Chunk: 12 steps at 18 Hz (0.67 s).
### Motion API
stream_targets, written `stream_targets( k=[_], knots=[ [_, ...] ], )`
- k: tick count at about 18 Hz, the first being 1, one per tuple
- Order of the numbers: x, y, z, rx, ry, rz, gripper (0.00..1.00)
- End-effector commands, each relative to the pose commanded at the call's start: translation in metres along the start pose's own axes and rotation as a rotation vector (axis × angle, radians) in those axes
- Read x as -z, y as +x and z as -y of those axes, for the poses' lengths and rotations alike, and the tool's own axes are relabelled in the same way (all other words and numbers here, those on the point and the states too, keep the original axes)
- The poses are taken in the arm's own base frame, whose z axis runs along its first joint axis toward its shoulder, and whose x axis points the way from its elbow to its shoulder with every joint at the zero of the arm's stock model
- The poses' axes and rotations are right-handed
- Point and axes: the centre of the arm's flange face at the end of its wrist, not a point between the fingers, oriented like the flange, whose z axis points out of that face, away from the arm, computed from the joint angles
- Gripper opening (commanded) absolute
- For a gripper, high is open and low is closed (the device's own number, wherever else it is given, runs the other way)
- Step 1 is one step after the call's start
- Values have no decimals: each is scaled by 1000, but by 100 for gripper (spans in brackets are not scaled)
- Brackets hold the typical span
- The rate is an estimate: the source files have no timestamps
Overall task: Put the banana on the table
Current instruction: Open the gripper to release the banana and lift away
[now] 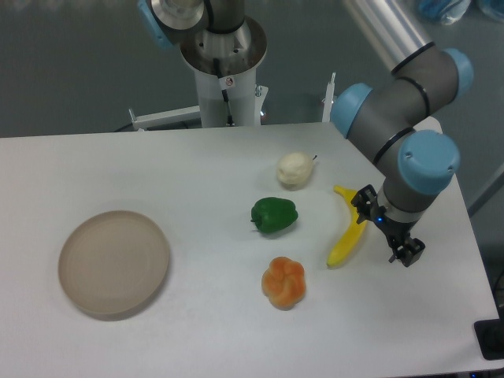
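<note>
The bright-yellow banana lies on the white table at the right, running from near the pale fruit down toward the orange fruit. My gripper hangs from the wrist just to the right of the banana, well above the table. Its two dark fingers stand wide apart, so it is open and holds nothing. The upper finger overlaps the banana's upper half in the picture; I cannot tell whether they touch.
A green pepper sits left of the banana. A pale round fruit is behind it and an orange lobed fruit in front. A round beige plate lies at the left. The robot base stands at the table's back edge.
</note>
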Motion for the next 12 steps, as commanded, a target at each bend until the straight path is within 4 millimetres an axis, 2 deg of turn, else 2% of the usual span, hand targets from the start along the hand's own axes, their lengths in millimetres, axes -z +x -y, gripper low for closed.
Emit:
stream_targets(
  k=[5, 12],
  knots=[
    [5, -2, 6, 2, 65, 17, 100],
    [-1, 1, 8, -4, 52, 10, 100]
  ],
)
